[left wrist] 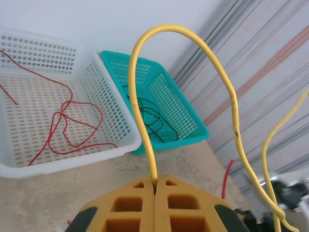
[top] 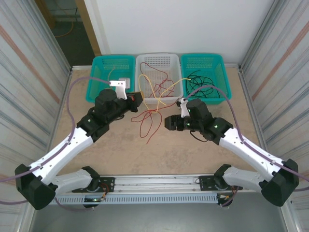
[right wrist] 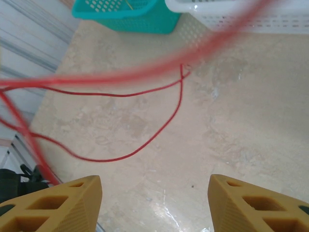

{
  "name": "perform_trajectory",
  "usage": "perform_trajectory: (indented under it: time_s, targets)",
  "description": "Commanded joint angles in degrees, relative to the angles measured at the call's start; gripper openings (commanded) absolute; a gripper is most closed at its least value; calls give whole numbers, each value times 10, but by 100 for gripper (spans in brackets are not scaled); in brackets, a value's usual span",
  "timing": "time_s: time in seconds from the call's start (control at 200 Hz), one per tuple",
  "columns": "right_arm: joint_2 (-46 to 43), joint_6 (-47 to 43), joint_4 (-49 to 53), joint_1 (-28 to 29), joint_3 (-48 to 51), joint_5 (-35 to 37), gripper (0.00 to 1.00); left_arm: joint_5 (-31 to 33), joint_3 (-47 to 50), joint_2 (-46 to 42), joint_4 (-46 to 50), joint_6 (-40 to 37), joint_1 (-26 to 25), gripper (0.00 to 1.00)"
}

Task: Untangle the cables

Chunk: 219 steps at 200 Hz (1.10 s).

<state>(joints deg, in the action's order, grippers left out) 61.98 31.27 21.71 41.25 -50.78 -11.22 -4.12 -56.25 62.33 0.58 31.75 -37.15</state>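
Note:
My left gripper (left wrist: pixel 155 183) is shut on a yellow cable (left wrist: pixel 181 33), which arches up from the fingertips and drops away to the right. Seen from above, this gripper (top: pixel 136 100) sits at the white basket's front left corner, and the yellow cable (top: pixel 146 86) loops over the basket. A red cable (top: pixel 150 120) lies in the basket and another on the table. My right gripper (top: pixel 169 122) hovers open beside it, with bare table between its fingers (right wrist: pixel 63 203). One red cable (right wrist: pixel 159 129) lies ahead on the table and another blurred strand crosses close to the camera. A black cable (top: pixel 200 79) lies in the right teal basket.
Three baskets line the back: left teal basket (top: pixel 99 77), white basket (top: pixel 157 60), right teal basket (top: pixel 219 72). Ribbed walls close in both sides. A metal rail (top: pixel 159 182) runs along the near edge.

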Motion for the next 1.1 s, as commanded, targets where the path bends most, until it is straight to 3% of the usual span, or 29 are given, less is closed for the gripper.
perform_trajectory:
  time_s: [0.0, 0.135, 0.396, 0.646, 0.972, 1.092]
  targets:
    - [11, 18, -15, 6, 11, 14, 54, -28, 8, -14, -50, 18, 4, 0]
    - [-9, 15, -1, 8, 7, 36, 57, -19, 25, -27, -53, 15, 6, 0]
    - [-109, 35, 33, -7, -22, 156, 70, -19, 53, -35, -47, -10, 6, 0]
    - [-123, 125, -12, -71, -35, 110, 76, -24, 65, -39, -48, -19, 6, 0]
    - [-26, 209, -98, -101, -61, 52, 82, -29, 63, -43, -45, -27, 6, 0]
    - [1, 211, -116, -102, -77, 40, 70, -27, 62, -45, -45, -26, 7, 0]
